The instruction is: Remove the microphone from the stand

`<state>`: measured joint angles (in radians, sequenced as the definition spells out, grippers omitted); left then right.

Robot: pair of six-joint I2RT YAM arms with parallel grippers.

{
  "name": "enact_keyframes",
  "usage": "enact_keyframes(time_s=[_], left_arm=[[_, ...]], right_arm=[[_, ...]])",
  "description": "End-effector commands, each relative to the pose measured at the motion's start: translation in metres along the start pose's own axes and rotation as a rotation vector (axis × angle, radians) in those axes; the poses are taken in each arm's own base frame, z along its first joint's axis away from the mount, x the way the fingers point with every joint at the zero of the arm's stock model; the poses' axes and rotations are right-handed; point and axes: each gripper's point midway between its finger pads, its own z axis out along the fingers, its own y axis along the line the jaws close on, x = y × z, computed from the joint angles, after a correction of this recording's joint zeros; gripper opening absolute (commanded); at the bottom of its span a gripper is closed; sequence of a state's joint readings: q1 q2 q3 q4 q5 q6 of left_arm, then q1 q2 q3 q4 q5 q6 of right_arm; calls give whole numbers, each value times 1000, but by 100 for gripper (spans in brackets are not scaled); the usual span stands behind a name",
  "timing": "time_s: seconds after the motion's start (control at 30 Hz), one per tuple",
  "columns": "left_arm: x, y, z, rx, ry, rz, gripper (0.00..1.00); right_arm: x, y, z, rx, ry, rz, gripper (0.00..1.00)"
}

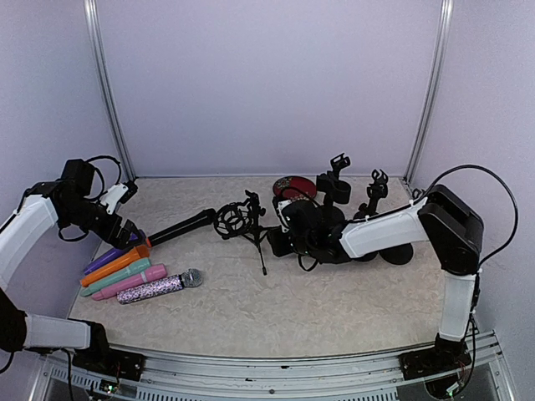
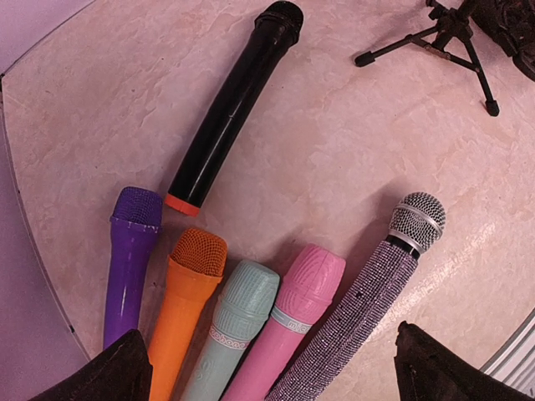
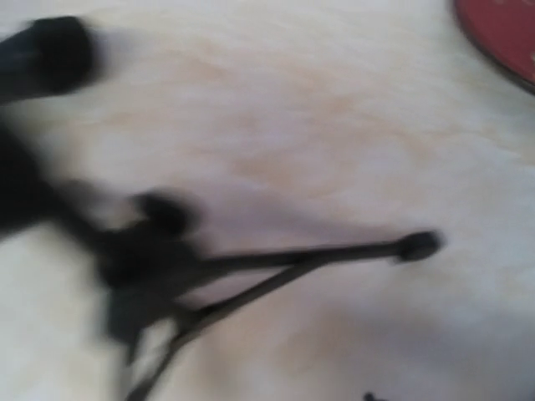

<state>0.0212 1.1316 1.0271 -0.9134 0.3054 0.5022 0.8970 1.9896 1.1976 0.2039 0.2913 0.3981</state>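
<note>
black microphone (image 1: pixel 182 228): I see it lying flat on the table (image 1: pixel 334 309); far tip just beside the shock mount (image 1: pixel 233 221) and, as far as I can tell, outside it; orange-ringed end points toward the row of coloured mics (image 2: pixel 242 317)
stand (image 1: pixel 253 230): small tripod on its legs mid-table; mount looks empty to me; in the right wrist view it is blurred, but I can make out legs and a foot
left gripper (image 2: pixel 269 355): fingers wide apart, holding nothing; hovers over the coloured mics, near the black one's ringed end
right gripper (image 1: pixel 277 238): just beside the tripod, on its right; I cannot tell how its fingers stand; its own view is blurred and shows none of them
progress: I judge the removal done; mic is off the stand and down on the table; whether the right gripper still has something to do at the stand I cannot tell; pulling both arms clear comes last
risk: right gripper this near the tripod could knock it over
</note>
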Motion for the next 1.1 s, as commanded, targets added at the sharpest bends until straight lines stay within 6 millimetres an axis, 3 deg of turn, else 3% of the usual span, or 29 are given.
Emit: enact_keyframes(time_s=[0.0, 0.07, 0.17, 0.37, 0.47, 0.67, 0.87, 0.93, 1.03, 1.07], left_arm=[[-1, 2, 0, -6, -8, 6, 99], [-1, 2, 1, -2, -11, 1, 99], [-1, 2, 3, 0, -10, -13, 99], [-1, 2, 1, -2, -15, -12, 99], [-2, 1, 1, 0, -21, -13, 99], [0, 0, -1, -2, -16, -7, 99], [-1, 0, -3, -9, -25, 5, 99], [1, -1, 0, -4, -22, 3, 99], [2, -1, 2, 2, -13, -2, 99], [2, -1, 3, 3, -12, -1, 99]], right_arm=[[15, 43, -27, -134, -35, 4, 52], [33, 53, -26, -158, -3, -3, 54], [55, 50, -17, -130, 48, -13, 53], [64, 46, -2, -85, 66, -47, 38], [64, 45, 9, -70, 73, -61, 29], [54, 31, 32, -25, 84, -54, 22], [32, 24, 19, -27, 32, -17, 23], [30, 23, 17, -24, 29, -23, 17], [34, 19, 21, -5, 43, -35, 0], [35, 19, 23, -3, 46, -40, 0]])
